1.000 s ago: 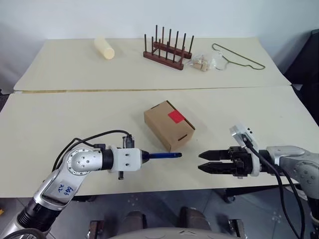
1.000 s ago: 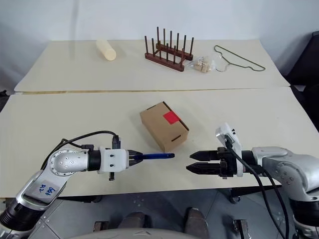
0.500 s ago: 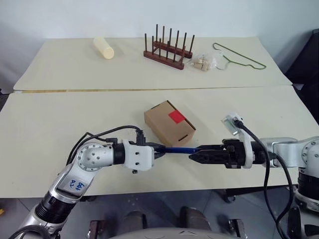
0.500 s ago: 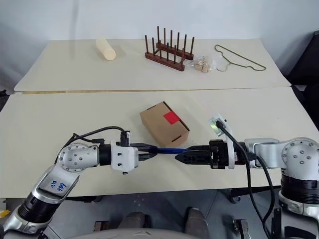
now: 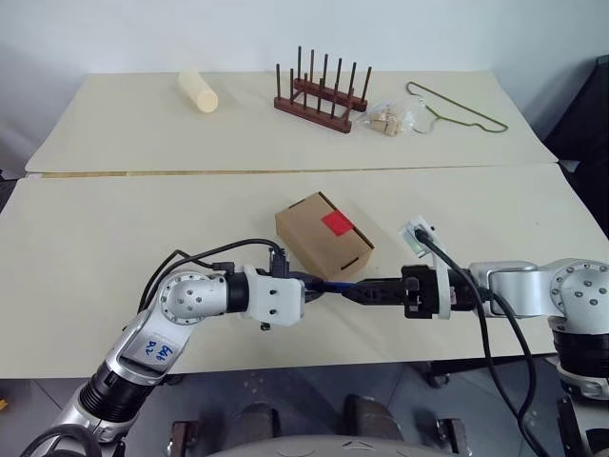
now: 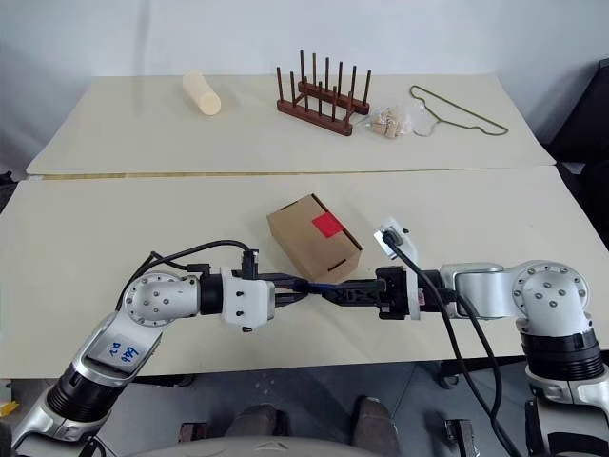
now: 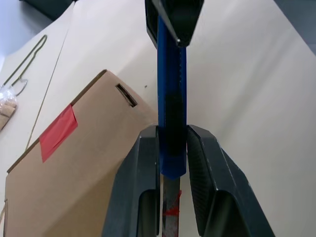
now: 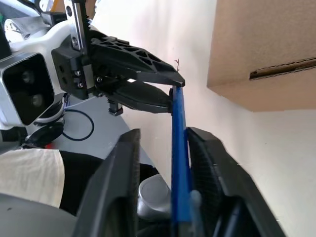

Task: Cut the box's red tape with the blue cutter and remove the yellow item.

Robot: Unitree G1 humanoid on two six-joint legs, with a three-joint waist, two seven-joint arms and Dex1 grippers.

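cutter: the blue cutter [image 7: 171, 94] hangs level in the air between my two hands, just in front of the box [image 5: 323, 240], over the near table [image 5: 76, 248]

left gripper [image 7: 170, 140]: clamped tight on one end of it

right gripper [image 8: 173, 143]: fingers straddle the other end, one pad on it, gap on the other side, so not clenched yet

handling: skinny, stiff, smooth plastic, light. I reckon it'll twist or slip if I pinch it near an end, so grab mid-body, flat sides against the pads

box: light cardboard, lid shut, red tape [image 5: 336, 224] uncut on top. Probably slides when pushed, so go gentle
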